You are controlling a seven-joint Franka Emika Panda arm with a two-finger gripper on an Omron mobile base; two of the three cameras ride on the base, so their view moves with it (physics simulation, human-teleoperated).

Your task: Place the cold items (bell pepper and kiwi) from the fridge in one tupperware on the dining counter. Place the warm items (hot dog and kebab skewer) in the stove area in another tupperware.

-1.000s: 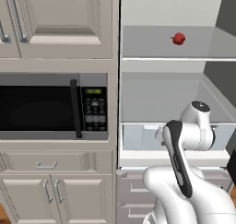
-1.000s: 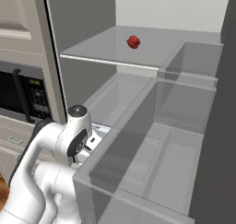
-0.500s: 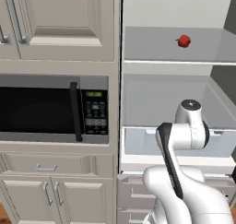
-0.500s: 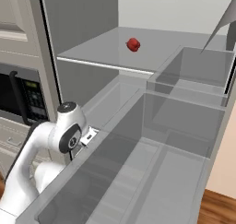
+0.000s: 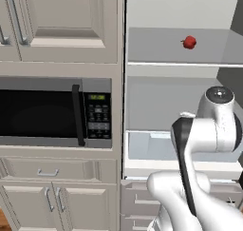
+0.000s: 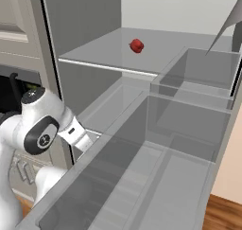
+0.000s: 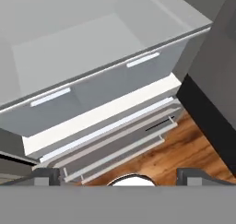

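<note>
- While my pincer (image 7: 118,174) hangs with jaws spread wide and empty over the fridge drawers (image 7: 92,91), wood floor (image 7: 184,149) shows below
- Red bell pepper (image 5: 189,42) sits on the glass fridge shelf (image 5: 156,52), right of the microwave (image 5: 47,112)

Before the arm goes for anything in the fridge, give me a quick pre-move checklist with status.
1. Fridge open, inside reachable: ok. The shelf shows plainly.
2. Cold item found: ok in part. A small red item sits on the shelf, likely the bell pepper.
3. Kiwi found: not ok. Nothing on the shelf or in the drawer looks like one.
4. Gripper open and free: ok. Fingertips stand wide apart, nothing between them.
5. Gripper aimed at the red item: not ok. It looks down at the drawer and the floor.
6. Tupperware located: cannot tell.
</note>
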